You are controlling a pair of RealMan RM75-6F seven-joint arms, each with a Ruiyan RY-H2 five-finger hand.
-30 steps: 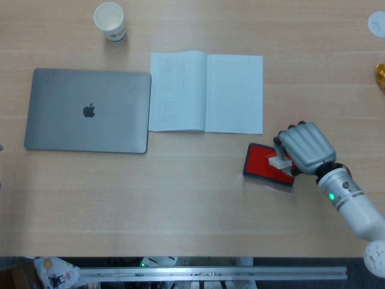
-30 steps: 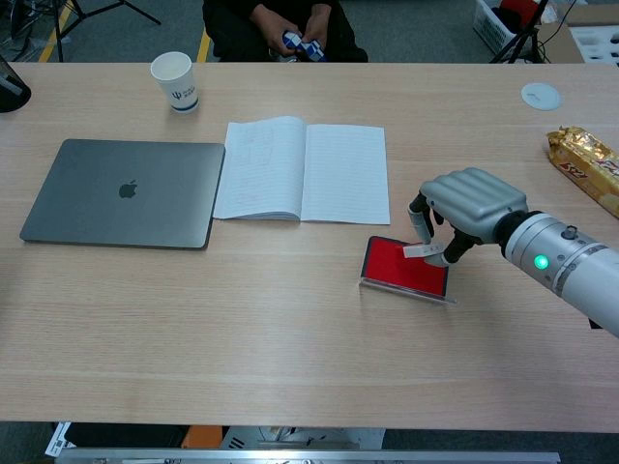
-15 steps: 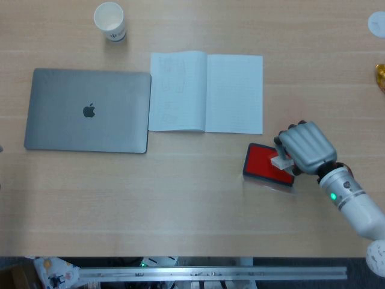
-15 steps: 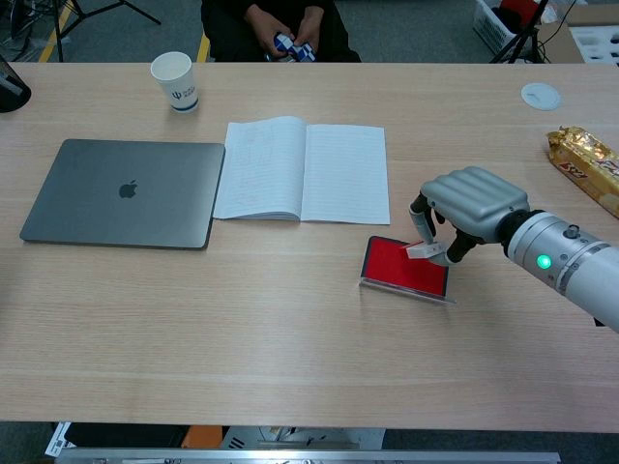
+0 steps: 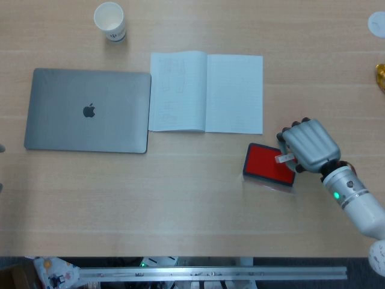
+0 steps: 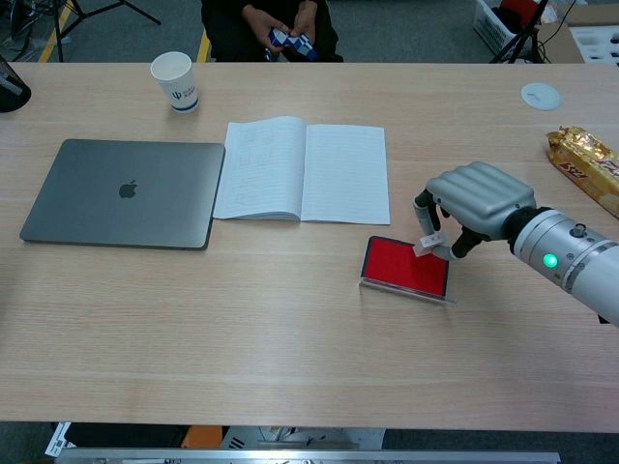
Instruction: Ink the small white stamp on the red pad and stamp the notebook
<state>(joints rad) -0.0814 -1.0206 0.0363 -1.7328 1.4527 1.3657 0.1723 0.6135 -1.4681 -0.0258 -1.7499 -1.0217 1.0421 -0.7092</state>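
The small white stamp is pinched in my right hand, tilted and lifted a little above the right end of the red ink pad. The pad lies in its open case on the table. The open notebook lies flat farther back and to the left, its right page blank. Only the fingertips of my left hand show, at the left edge of the head view.
A closed grey laptop lies left of the notebook. A white paper cup stands at the back left. A snack packet and a white disc sit at the far right. A person sits behind the table.
My right hand has drawn slightly right, holding the stamp tilted over the red pad. Nothing else on the table moved.
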